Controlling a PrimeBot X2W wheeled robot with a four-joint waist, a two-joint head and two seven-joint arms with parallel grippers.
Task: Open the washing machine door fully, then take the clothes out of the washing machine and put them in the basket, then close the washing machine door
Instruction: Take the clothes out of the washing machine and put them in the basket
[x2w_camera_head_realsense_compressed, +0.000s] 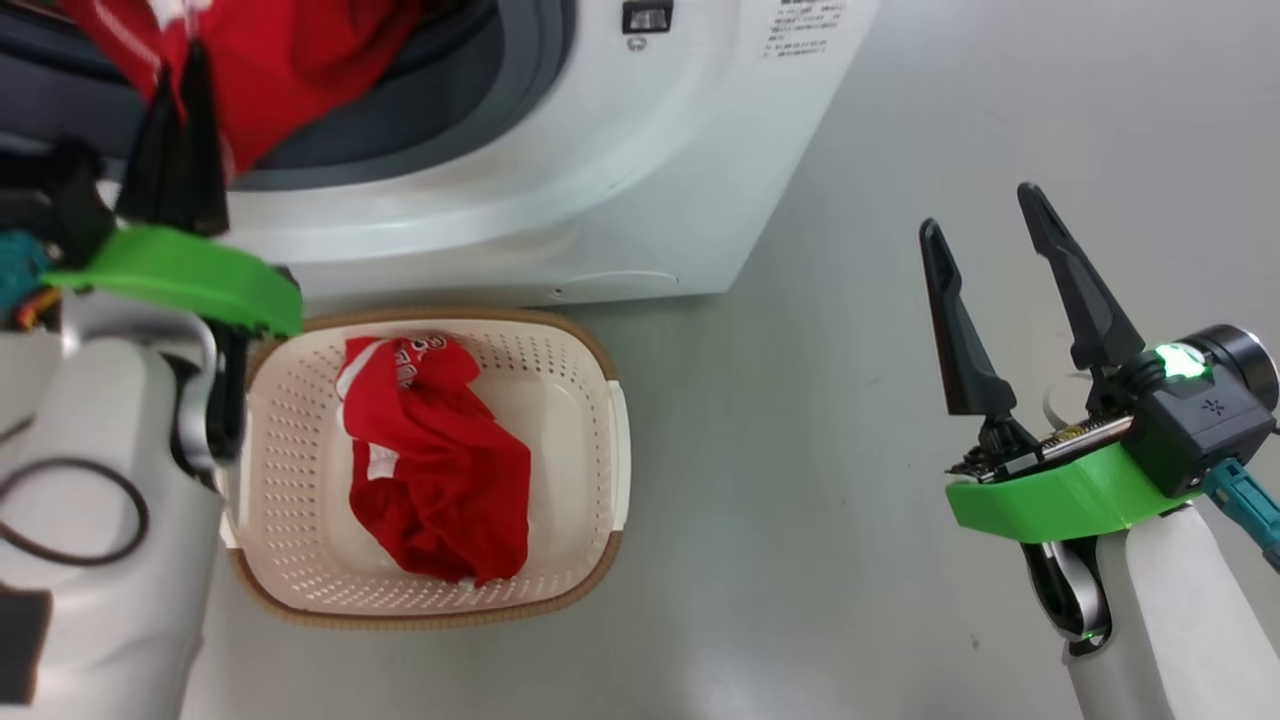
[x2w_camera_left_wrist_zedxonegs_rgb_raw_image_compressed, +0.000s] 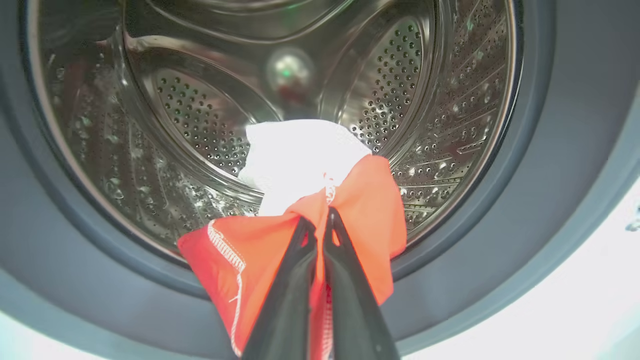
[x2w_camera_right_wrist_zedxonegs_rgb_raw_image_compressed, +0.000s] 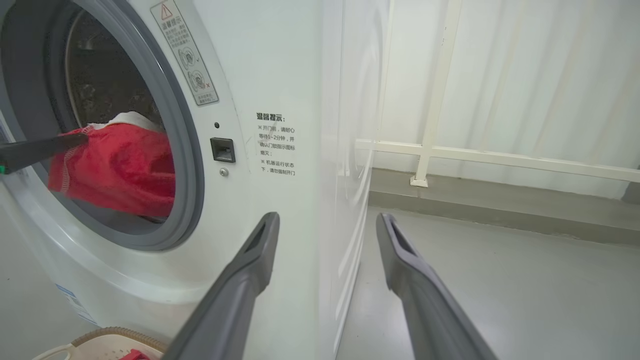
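A red garment (x2w_camera_left_wrist_zedxonegs_rgb_raw_image_compressed: 360, 210) with a white panel hangs at the mouth of the washing machine (x2w_camera_head_realsense_compressed: 600, 180), in the upper left of the head view. It is pinched between the closed fingers of the left end effector (x2w_camera_left_wrist_zedxonegs_rgb_raw_image_compressed: 320, 220). Behind it, in the left wrist view, the perforated steel drum (x2w_camera_left_wrist_zedxonegs_rgb_raw_image_compressed: 200, 110) shines inside the grey gasket (x2w_camera_left_wrist_zedxonegs_rgb_raw_image_compressed: 550, 175).

A second red garment (x2w_camera_head_realsense_compressed: 440, 470) lies crumpled in the basket (x2w_camera_head_realsense_compressed: 575, 400), which sits on the floor (x2w_camera_head_realsense_compressed: 800, 500) just in front of the machine, at the lower left of centre in the head view.

The right end effector (x2w_camera_head_realsense_compressed: 980, 208) is at the right of that view, over bare floor and well apart from the basket. Its fingers are spread wide and hold nothing.

The floor is smooth and pale grey with a soft glare. At the upper right of the right wrist view a white curtain (x2w_camera_right_wrist_zedxonegs_rgb_raw_image_compressed: 525, 75) hangs behind a white rail (x2w_camera_right_wrist_zedxonegs_rgb_raw_image_compressed: 500, 159), with a grey strip along the base of the wall.
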